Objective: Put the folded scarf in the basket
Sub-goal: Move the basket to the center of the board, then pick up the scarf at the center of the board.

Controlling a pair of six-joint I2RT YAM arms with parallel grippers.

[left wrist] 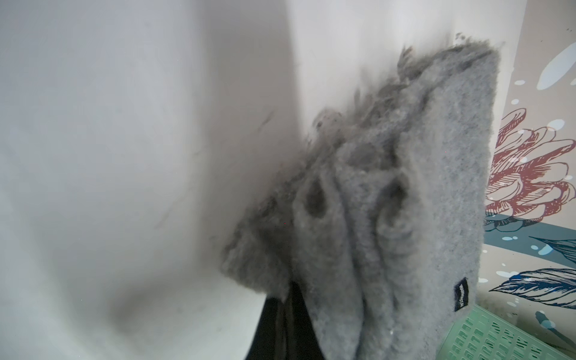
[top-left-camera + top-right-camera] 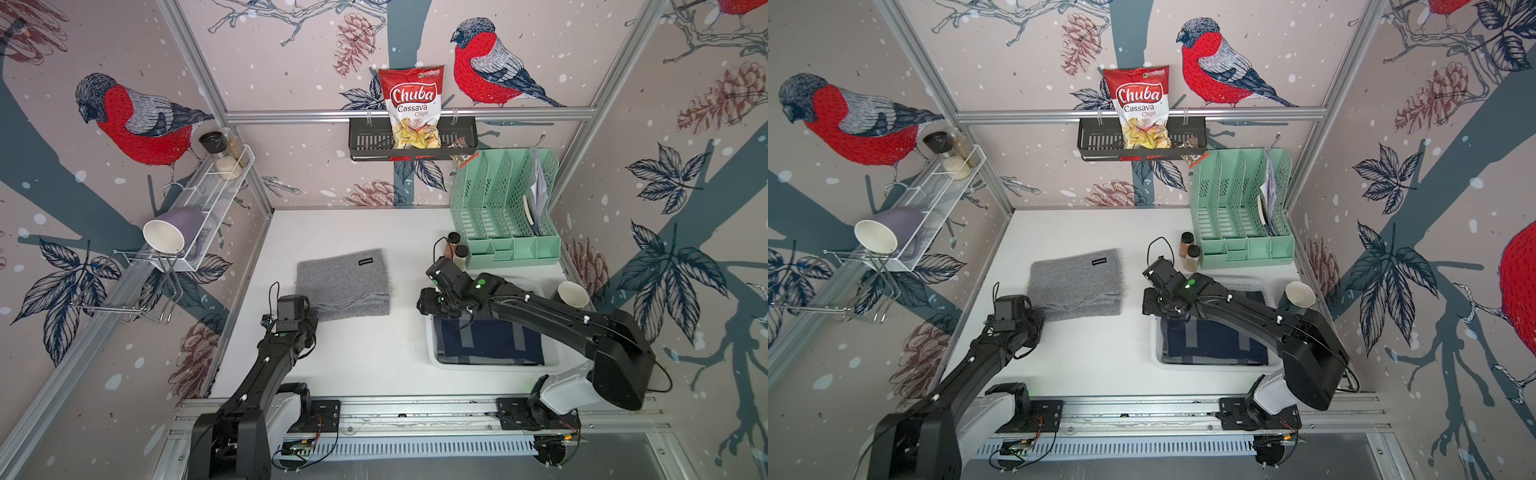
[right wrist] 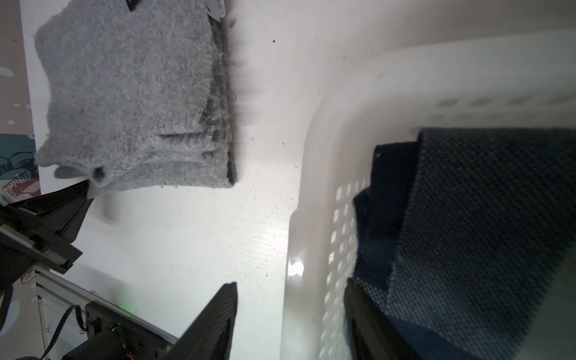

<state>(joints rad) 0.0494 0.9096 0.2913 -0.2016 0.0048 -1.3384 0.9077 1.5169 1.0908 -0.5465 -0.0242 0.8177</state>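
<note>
The left end effector (image 2: 311, 316) is clenched on the near-left corner of the grey scarf (image 2: 345, 282). In the right wrist view its dark fingers (image 3: 78, 194) pinch the fuzzy edge. The left wrist view shows the soft wool stacked in several thick folds above two closed black fingers (image 1: 280, 314).

The grey scarf lies flat on the white bench (image 2: 374, 365), well apart from the basket (image 2: 432, 353). It is a felted rectangle with a small black label.

The right end effector (image 2: 430, 306) hangs released over the basket's far-left corner. Its jaws stand apart and straddle the rounded rim, one finger outside over the bench and the other inside beside the cloth. It holds nothing.

The basket is shallow white plastic with perforated sides. In it lies a folded navy scarf (image 2: 490, 345) of coarse open weave with paler stripes.

Farther back, two dark-lidded spice jars (image 2: 457, 247) stand just beside a mint-green slotted file organiser (image 2: 503, 208). A paper cup (image 2: 572, 294) sits near the right wall. On the back wall, a black perforated rack (image 2: 365, 141) holds a glossy red-and-white chips bag (image 2: 411, 99).
</note>
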